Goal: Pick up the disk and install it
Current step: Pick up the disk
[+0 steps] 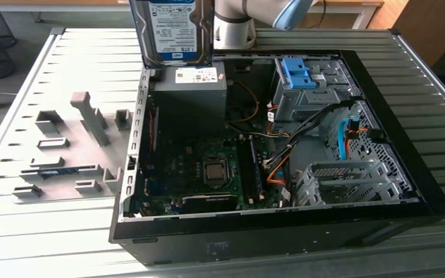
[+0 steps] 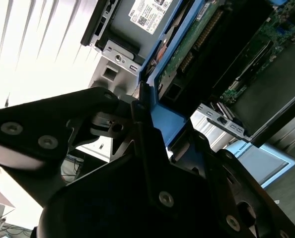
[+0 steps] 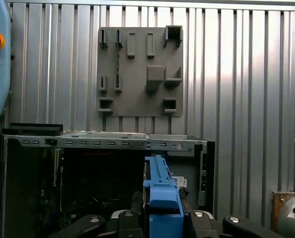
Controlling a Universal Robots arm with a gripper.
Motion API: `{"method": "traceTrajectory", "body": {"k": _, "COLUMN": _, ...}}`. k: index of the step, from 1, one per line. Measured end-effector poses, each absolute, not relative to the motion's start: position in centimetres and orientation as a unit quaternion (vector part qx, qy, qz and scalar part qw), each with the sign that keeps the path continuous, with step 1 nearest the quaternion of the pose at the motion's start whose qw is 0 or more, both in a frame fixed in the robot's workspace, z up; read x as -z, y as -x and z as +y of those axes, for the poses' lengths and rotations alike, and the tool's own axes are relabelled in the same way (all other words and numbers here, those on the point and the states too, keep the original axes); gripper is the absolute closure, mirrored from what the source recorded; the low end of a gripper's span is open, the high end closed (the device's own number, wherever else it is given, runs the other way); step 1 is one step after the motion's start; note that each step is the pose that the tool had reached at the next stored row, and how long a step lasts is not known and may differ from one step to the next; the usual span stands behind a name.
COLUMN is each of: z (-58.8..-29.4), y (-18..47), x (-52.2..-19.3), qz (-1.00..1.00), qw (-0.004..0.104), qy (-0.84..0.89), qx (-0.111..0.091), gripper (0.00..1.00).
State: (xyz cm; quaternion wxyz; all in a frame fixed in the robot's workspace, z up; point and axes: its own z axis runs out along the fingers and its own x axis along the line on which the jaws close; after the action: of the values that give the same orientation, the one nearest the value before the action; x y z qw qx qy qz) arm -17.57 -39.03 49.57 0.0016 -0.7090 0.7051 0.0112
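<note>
Black gripper is clamped narrowly on the disk, gripping its blue bracket. The exterior view has the disk upright above the open computer case.

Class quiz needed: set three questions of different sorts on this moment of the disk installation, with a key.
1. True or false: the disk lies seated in a bay of the computer case.
2. The jaws grip the disk by: A) its blue bracket B) its label C) a cable.
3. Fill in: in the exterior view, the grey box just under the disk bears a white ____.
Key: 1 false; 2 A; 3 sticker.
</note>
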Motion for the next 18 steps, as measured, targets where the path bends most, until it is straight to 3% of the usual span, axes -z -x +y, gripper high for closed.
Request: {"method": "traceTrajectory", "body": {"k": 18, "z": -39.03, "y": 17.16, "x": -49.56, "qz": 0.705, "qw": 0.002, "qy": 0.709, "qx": -0.011, "gripper": 0.63}}
